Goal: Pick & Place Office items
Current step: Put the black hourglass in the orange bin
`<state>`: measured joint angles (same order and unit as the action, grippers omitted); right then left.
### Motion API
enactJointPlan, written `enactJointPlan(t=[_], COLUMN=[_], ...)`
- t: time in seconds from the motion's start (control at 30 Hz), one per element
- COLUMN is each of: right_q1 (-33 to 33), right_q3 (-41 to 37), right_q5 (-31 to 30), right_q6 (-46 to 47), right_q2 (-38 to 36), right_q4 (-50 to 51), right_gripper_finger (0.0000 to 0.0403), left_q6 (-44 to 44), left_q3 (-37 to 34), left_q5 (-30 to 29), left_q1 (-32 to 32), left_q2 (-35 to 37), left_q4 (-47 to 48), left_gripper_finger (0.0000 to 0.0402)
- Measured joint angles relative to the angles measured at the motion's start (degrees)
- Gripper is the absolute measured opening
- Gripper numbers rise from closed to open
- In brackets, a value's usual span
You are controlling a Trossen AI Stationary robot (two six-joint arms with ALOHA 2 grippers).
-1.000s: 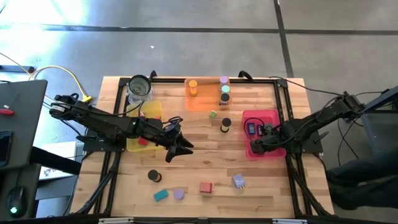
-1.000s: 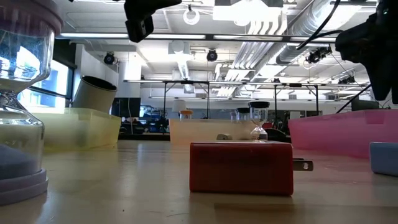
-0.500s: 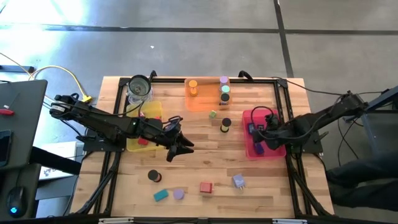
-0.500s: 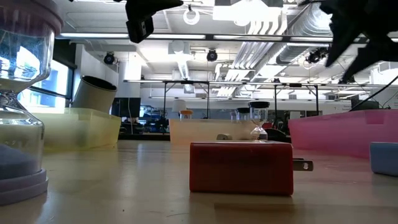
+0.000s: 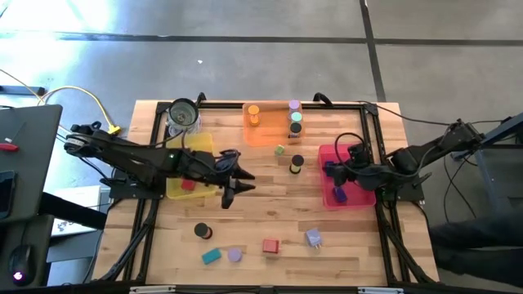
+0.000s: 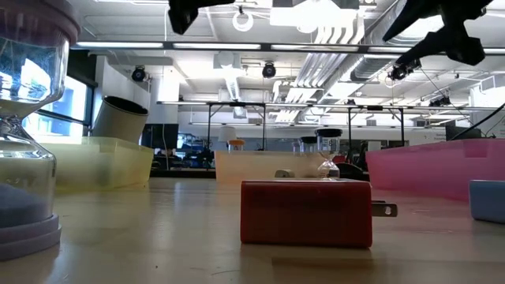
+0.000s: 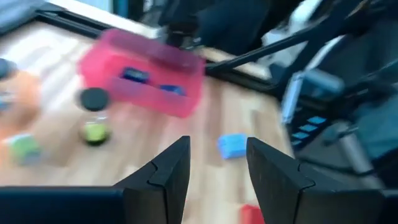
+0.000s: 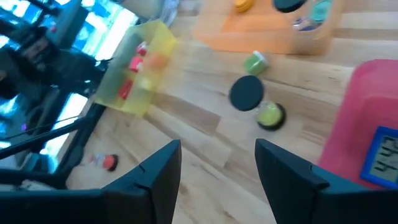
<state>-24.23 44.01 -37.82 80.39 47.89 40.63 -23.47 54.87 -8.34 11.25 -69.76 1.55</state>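
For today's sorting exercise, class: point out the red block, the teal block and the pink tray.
red block [image 5: 270,245], high view, middle of its top face
teal block [image 5: 212,256], high view, middle of its top face
pink tray [image 5: 341,149], high view, far rim

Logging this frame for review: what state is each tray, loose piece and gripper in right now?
left gripper: open, empty, above bare table beside the yellow tray.
right gripper: open, empty, over the pink tray.
yellow tray: holds a red piece.
pink tray: holds dark-blue pieces.
orange tray: holds upright cylinders.
red block: loose on the table.
teal block: loose on the table.
glass jar: upright.
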Motion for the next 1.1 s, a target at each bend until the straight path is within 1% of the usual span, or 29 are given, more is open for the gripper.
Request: enactJointPlan(t=[0.13,0.3,0.37,0.5,0.77,0.87,1.1], right_q1=[0.0,0.0,0.0,0.0,0.0,0.0,0.0], right_q3=[0.02,0.02,0.02,0.02,0.02,0.02,0.02], right_q5=[0.41,0.17,0.19,0.21,0.21,0.21,-0.04], right_q6=[-2.52,-2.66,-2.66,-2.82,-5.48,-5.69,-7.15], right_q2=[0.08,0.12,0.12,0.14,0.14,0.14,0.14], right_q4=[-1.71,-1.92,-1.9,-1.89,-2.33,-2.33,-2.33], right_gripper_finger=[0.0194,0.0194,0.0194,0.0194,0.0194,0.0194,0.0194], left_q6=[3.06,2.23,1.94,-1.75,-2.2,-3.74,-3.97], left_q3=[6.46,11.01,11.78,11.87,11.87,11.85,11.85], left_q5=[-3.46,-4.96,-5.05,-5.05,-5.04,-5.05,-5.5], left_q1=[-0.04,-0.02,0.19,1.02,1.68,1.68,1.55], left_q2=[0.02,0.21,0.38,0.59,0.59,0.59,0.59], left_q4=[11.19,19.24,20.15,21.9,26.55,27.78,28.05], left_gripper_finger=[0.0151,0.0151,0.0151,0.0151,0.0151,0.0157,0.0174])
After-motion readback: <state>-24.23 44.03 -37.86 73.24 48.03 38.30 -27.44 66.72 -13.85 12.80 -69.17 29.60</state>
